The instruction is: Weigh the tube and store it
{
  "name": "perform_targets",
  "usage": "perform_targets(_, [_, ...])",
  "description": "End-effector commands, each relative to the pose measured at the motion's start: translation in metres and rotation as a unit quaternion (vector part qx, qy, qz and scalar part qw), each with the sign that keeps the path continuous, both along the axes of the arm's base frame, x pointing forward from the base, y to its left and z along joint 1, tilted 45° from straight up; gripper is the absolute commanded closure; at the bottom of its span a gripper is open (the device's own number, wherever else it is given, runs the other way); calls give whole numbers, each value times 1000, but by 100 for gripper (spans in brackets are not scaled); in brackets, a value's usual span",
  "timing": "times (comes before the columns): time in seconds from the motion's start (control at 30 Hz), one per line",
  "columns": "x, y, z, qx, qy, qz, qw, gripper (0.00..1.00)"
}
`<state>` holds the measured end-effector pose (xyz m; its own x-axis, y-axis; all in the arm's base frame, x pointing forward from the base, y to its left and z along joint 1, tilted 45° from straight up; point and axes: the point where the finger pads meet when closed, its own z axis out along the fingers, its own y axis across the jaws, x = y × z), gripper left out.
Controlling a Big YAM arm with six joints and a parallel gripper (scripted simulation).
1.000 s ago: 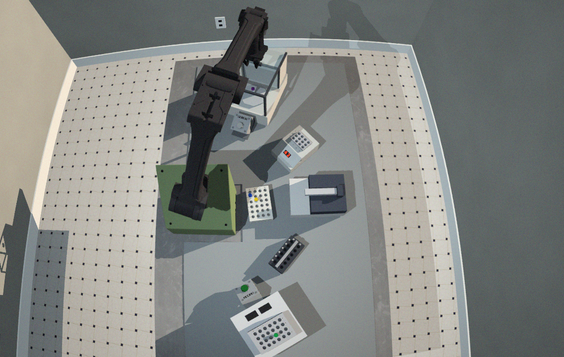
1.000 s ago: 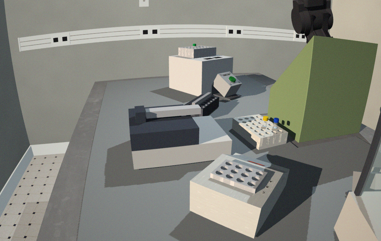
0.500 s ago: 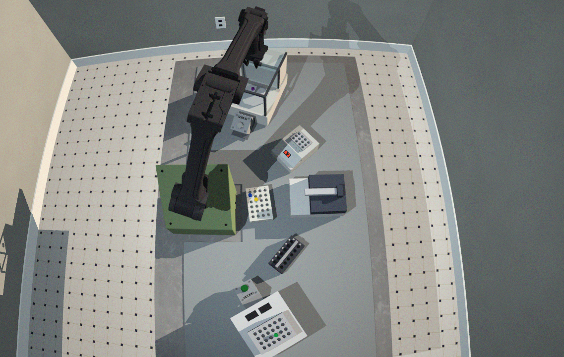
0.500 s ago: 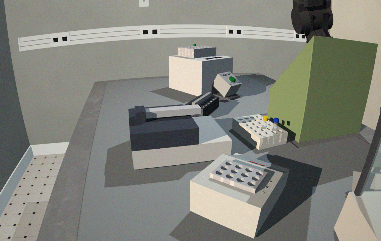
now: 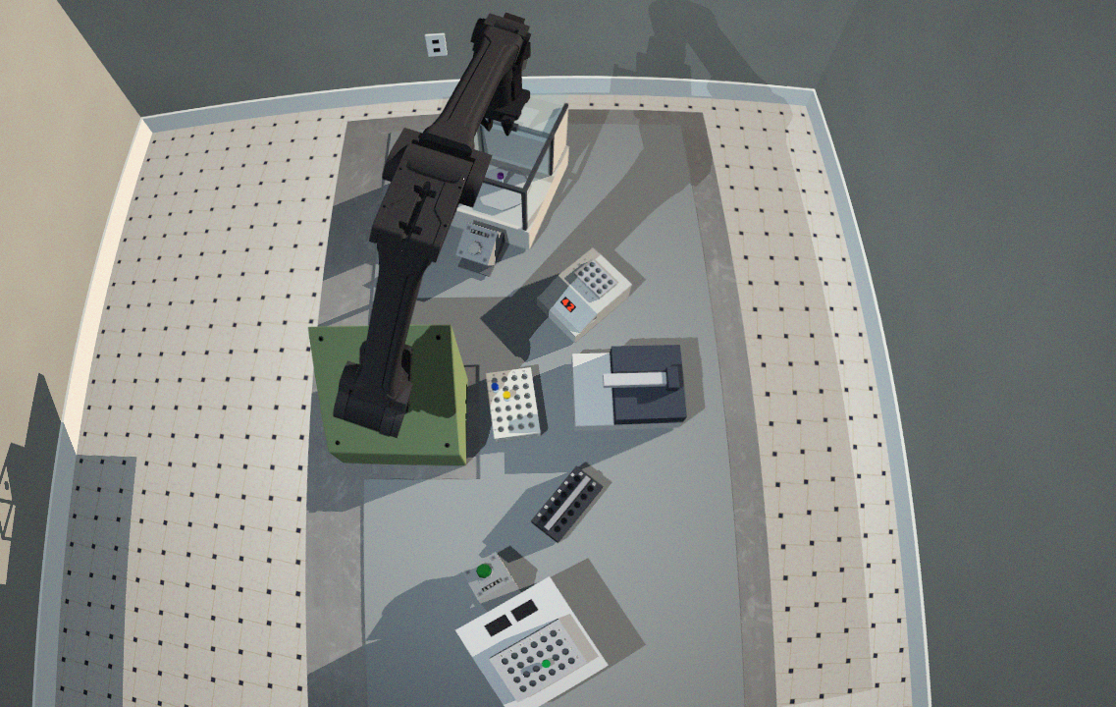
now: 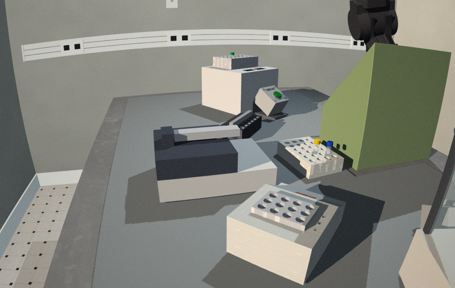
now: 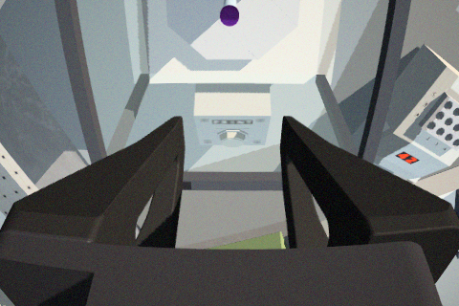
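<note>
- Tube A stands upright on the balance, not gripped.
- Pincer partly open, holding nothing.
- Door closure, weighing: cannot tell.
- Left: tube A into dry block.

The number 42 stands in red digits on the display of the dry block, readable from the top and wrist views, while the exterior view catches it only as a thin red streak; small dark characters beside its bores are too small to read; on the balance's sloping front, a dark label above the key appears to say PRINT, its letters blurred; a short label on the box with the green button is too small to read with certainty.
</note>
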<state>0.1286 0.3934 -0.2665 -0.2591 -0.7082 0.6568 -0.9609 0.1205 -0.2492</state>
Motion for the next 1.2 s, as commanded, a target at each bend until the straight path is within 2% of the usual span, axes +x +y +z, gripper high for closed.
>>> perform_targets(0.0, [2,18,5,15,-4,0,1000,64])
perform_targets(0.23, [2,18,5,15,-4,0,1000,64])
perform_targets(0.27, [0,37,15,33,-8,4,999,70])
perform_targets(0.37, [-2,35,7,24,-7,4,1000,70])
perform_targets(0.57, [2,34,7,23,-8,-2,1000,70])
perform_targets(0.6, [-2,15,7,4,-4,-1,1000,70])
perform_targets(0.63, [-3,11,8,1,-3,-1,1000,70])
perform_targets(0.67, [2,25,8,18,-4,1,1000,70])
perform_targets(1.17, [2,25,8,18,-4,1,1000,70])
